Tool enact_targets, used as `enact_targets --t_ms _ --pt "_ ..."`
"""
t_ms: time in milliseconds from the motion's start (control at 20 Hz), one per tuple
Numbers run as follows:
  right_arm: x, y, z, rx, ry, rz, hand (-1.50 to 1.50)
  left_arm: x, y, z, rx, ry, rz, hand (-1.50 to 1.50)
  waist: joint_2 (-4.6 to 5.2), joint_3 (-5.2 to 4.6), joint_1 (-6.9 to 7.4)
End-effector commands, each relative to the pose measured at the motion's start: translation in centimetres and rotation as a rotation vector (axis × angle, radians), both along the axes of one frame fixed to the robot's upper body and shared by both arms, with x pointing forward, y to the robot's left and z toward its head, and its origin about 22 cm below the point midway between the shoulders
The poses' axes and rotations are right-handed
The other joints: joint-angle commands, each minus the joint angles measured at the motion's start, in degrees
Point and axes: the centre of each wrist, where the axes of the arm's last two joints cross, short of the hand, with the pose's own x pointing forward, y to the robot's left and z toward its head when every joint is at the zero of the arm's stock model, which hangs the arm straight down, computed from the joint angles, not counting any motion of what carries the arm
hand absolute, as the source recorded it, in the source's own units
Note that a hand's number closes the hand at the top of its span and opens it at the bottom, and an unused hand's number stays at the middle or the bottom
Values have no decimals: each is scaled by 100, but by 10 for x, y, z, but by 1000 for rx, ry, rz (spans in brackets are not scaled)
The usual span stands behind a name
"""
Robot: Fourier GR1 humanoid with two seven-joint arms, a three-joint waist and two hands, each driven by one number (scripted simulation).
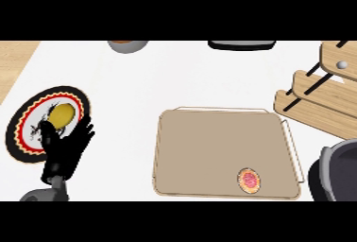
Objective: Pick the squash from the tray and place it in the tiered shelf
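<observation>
1. The left hand (pixel 64 144) stands open over a patterned plate (pixel 28 134), fingers straight and up, holding nothing. It looks to be resting.
2. Just beyond its fingertips, on that plate, lies a yellow round thing (pixel 62 114), which is not the squash as far as I can judge.
3. Well off to that hand's right is the tan tray (pixel 209 142). At the tray's near corner sits a small red-and-orange item (pixel 250 180), seemingly the squash, untouched.
4. The grey bulk just right of the tray is a pot; the right arm is out of view, and I cannot tell how its hand is set.
5. The wooden tiered shelf (pixel 314 101) rises beyond that pot.
6. The pick seems not yet begun. Next calls for the right hand to come over the squash and close round it.
</observation>
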Motion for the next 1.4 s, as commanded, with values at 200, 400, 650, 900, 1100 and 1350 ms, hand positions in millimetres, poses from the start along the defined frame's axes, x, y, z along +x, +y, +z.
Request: enact_targets --t_ms 200,400,650,900,1100,1350 --pt "34 -13 -49 -42 -15 -16 150 -3 4 1 -12 -10 -2 0 -3 2 5" --pt "39 -16 -39 -28 -48 25 150 7 -9 -12 -10 -5 -18 0 -1 -1 -24" --pt "41 -33 -34 -26 -36 50 150 -3 -4 -2 -11 -9 8 0 -5 0 -14" --pt "37 -45 -33 -119 39 52 150 -3 5 -12 7 -9 17 0 10 0 -3" --pt "28 -36 -25 135 -137 -18 -150 -3 6 -7 -2 12 27 0 -29 1 -97" --pt "42 -36 -21 284 -232 -42 -150 9 -2 6 -4 0 13 0 -6 1 -12"
